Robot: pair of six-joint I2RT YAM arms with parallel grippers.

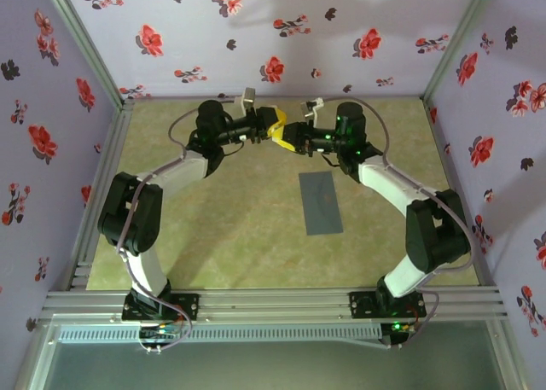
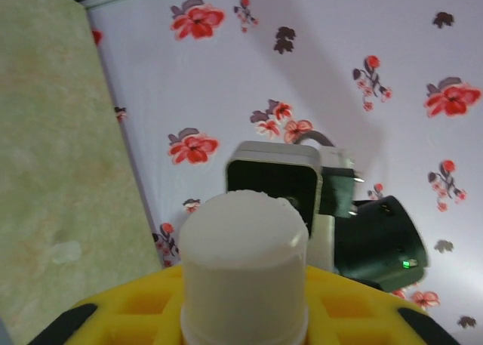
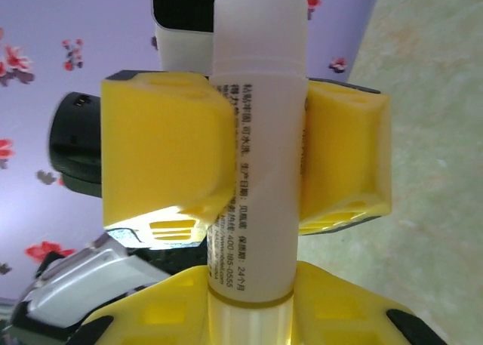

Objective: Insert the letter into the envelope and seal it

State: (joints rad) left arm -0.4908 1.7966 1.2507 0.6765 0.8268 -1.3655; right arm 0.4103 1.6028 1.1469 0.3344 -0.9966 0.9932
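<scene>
Both arms bent inward, tips meeting beyond envelope [image 1: 321, 202]. Left end effector [image 1: 275, 127] clamped across glue stick [image 3: 249, 239]; right end effector [image 3: 249, 315] closed around its base. Envelope flat on counter [image 1: 239, 228], inside unseen.

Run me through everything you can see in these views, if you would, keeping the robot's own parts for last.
envelope: one, slate grey, flat on the table right of centre
glue stick: one, white with printed text, held between both sets of fingers over the far middle of the table
table: one, mottled green-beige, floor of the enclosure
walls: three, lavender with red and dark flowers, on the left, far and right sides
frame rail: silver, along the near edge by the arm bases
left arm: one, black and white, near left to far middle
right arm: one, black and white, near right to far middle
left fingers: two, yellow, shut on the stick's body below the bare glue end
right fingers: two, yellow, shut on the stick's base end
</scene>
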